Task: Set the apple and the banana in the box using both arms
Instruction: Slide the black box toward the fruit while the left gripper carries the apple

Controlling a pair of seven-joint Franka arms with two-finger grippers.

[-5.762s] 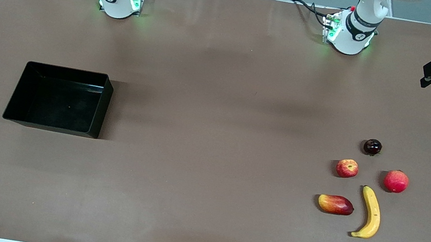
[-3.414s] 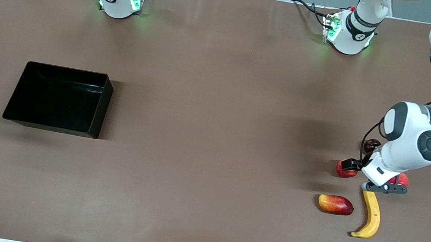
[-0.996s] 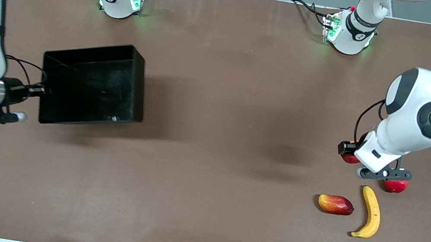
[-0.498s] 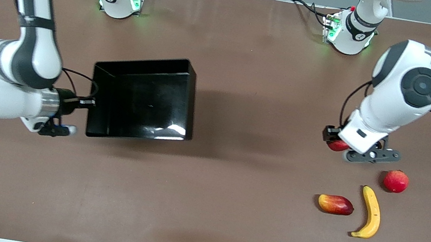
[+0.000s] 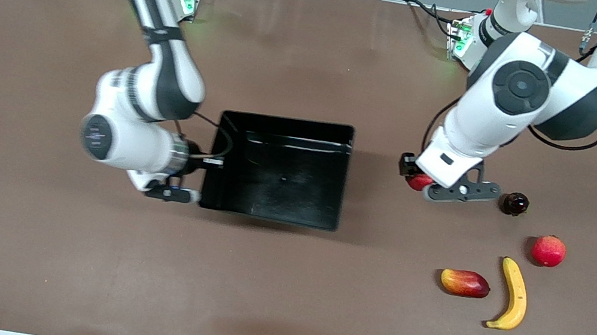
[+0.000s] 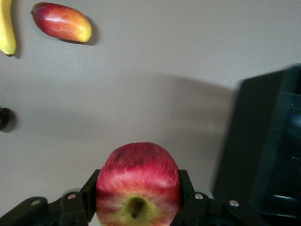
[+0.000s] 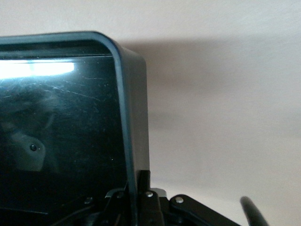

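Note:
The apple (image 5: 418, 181) is held in my left gripper (image 5: 423, 185), which is shut on it over the table between the box (image 5: 294, 191) and a dark round fruit. In the left wrist view the apple (image 6: 138, 181) fills the jaws, stem dimple toward the camera, with the box (image 6: 273, 150) close by. My right gripper (image 5: 209, 162) is shut on the box's wall at the end toward the right arm; the right wrist view shows the fingers (image 7: 143, 181) pinching that wall (image 7: 127, 108). The box is empty. The banana (image 5: 514, 294) lies on the table toward the left arm's end.
A red-and-yellow mango-shaped fruit (image 5: 465, 283) lies beside the banana. A pink-red round fruit (image 5: 548, 250) and a dark round fruit (image 5: 514, 203) lie farther from the front camera than the banana. The left wrist view also shows the banana (image 6: 6, 28) and the mango-shaped fruit (image 6: 62, 28).
My right gripper has carried the box from the right arm's end to the table's middle. My left gripper has moved the apple away from the other fruit toward the box.

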